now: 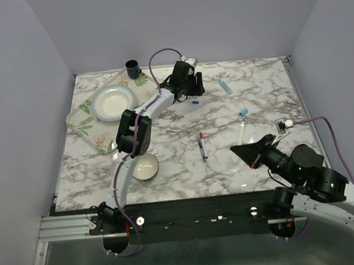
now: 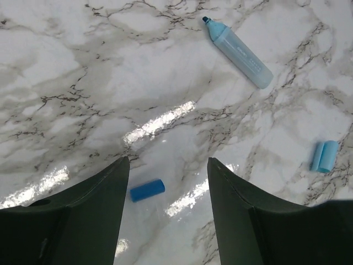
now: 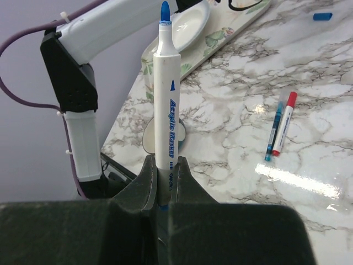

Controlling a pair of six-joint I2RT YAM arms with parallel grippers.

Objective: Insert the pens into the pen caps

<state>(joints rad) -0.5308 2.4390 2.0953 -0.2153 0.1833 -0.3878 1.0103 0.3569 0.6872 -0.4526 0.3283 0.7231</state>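
Note:
A dark blue pen cap [image 2: 147, 189] lies on the marble between the fingers of my left gripper [image 2: 168, 161], close to the left finger and untouched; the jaws stand open. From above, that gripper [image 1: 192, 96] hovers at the far middle over the cap [image 1: 195, 102]. A light blue pen [image 2: 238, 52] and a light blue cap [image 2: 324, 156] lie beyond. My right gripper [image 3: 167, 163] is shut on a white pen [image 3: 167, 94] held upright, blue tip bare. In the top view this pen [image 1: 242, 130] juts from the right gripper [image 1: 247, 146]. A red-ended white pen [image 3: 284, 121] lies mid-table.
A slim blue stick [image 3: 274, 130] lies against the red-ended pen. A flowered tray [image 1: 81, 124] with a white plate [image 1: 110, 103] sits at the far left, a dark cup [image 1: 132, 67] behind it. A small bowl [image 1: 146, 167] stands near the left arm's elbow.

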